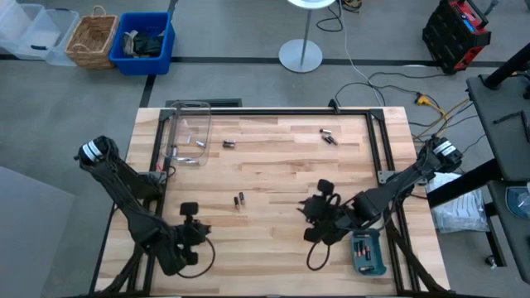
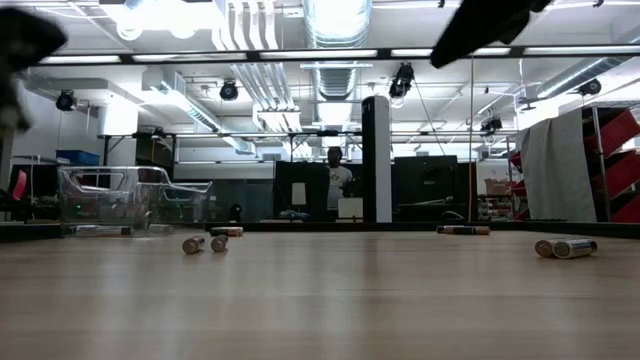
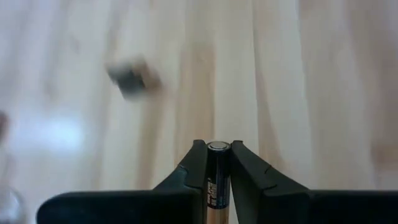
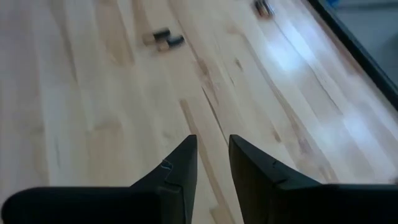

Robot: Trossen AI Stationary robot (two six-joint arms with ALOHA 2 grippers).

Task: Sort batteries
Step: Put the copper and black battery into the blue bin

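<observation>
Left gripper (image 3: 218,163) at lower left of the high view, jaws pinching a battery (image 3: 217,177), long axis pointing forward out of the jaws. Right gripper (image 4: 212,155) lower right, jaws slightly spread, empty; loose pair (image 1: 240,199) mid-desk between both arms.

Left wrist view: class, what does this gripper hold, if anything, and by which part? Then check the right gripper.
The left gripper holds one battery by its cylindrical sides, its metal end showing. The right gripper is open and empty.

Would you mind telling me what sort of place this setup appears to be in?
Most likely a robotics lab or workshop. Exposed ceiling ducts run over an open floor, storage bins stand beside the wooden table, and loose cables trail behind it.
</observation>
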